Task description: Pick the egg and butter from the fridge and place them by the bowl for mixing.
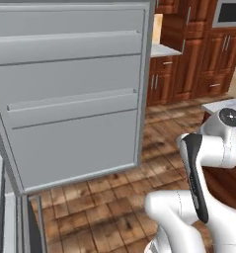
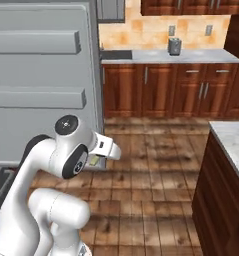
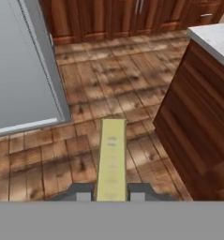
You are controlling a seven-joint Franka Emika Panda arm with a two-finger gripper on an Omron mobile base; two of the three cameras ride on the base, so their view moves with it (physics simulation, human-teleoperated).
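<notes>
My gripper (image 3: 112, 193) is shut on the butter (image 3: 112, 157), a pale-yellow stick that juts forward from between the two dark fingertips (image 3: 80, 192), above the wooden floor. In the right base view the hand (image 2: 107, 149) hangs low in front of the arm, with a bit of the yellow butter (image 2: 93, 161) showing under it. The fridge door (image 1: 70, 99) stands swung open, its grey inner racks facing me, and it also shows as the fridge door (image 2: 41, 85) on the left and the fridge door (image 3: 19, 70). The egg and the bowl are out of view.
A dark wooden island with a pale stone top (image 2: 226, 165) stands to the right, close to the hand as the island (image 3: 193, 117). Wooden cabinets and a counter (image 2: 171, 56) with a small grey appliance (image 2: 174, 46) line the back wall. Open wooden floor (image 2: 151, 170) lies between.
</notes>
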